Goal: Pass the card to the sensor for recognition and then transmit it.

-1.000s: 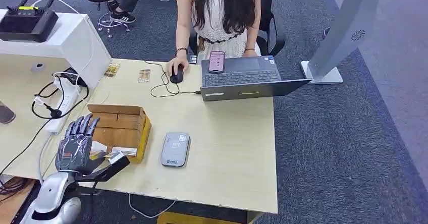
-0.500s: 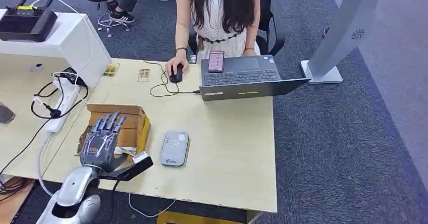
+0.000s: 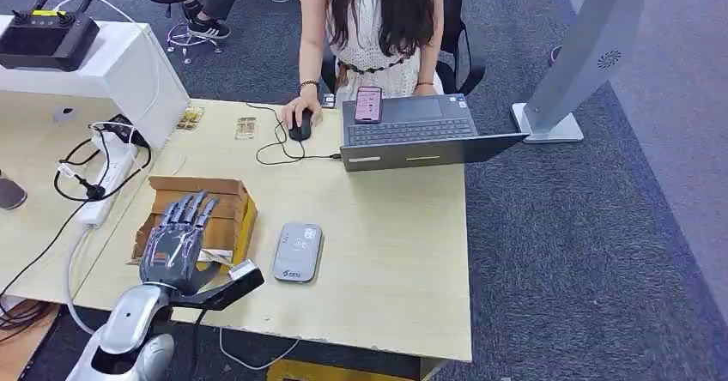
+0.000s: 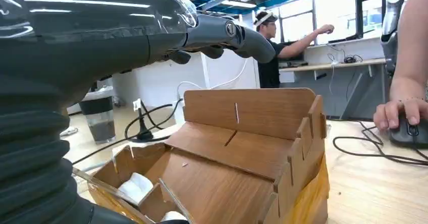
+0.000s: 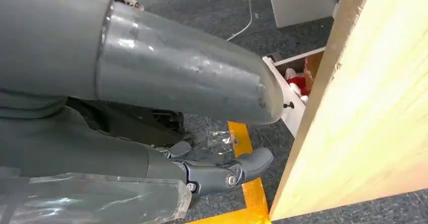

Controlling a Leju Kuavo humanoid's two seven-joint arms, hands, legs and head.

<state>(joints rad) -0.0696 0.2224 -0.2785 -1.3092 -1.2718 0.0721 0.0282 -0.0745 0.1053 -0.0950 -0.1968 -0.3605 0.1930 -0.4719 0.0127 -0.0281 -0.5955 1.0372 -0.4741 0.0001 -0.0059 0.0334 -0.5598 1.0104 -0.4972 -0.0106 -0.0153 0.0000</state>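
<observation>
My left hand hovers over the near end of the wooden card box, fingers stretched forward and thumb pointing right. The hand is empty, just left of the grey card sensor lying flat on the table. In the left wrist view the hand reaches above the box, whose slots hold white cards. My right hand hangs below the table edge with nothing in it.
A person sits at the far side with a hand on a mouse, beside an open laptop with a phone on it. A power strip with cables lies left of the box. Bare tabletop lies right of the sensor.
My left hand moved right, empty, from beside the box's left corner to over its near end. In the last half second it barely shifted.
</observation>
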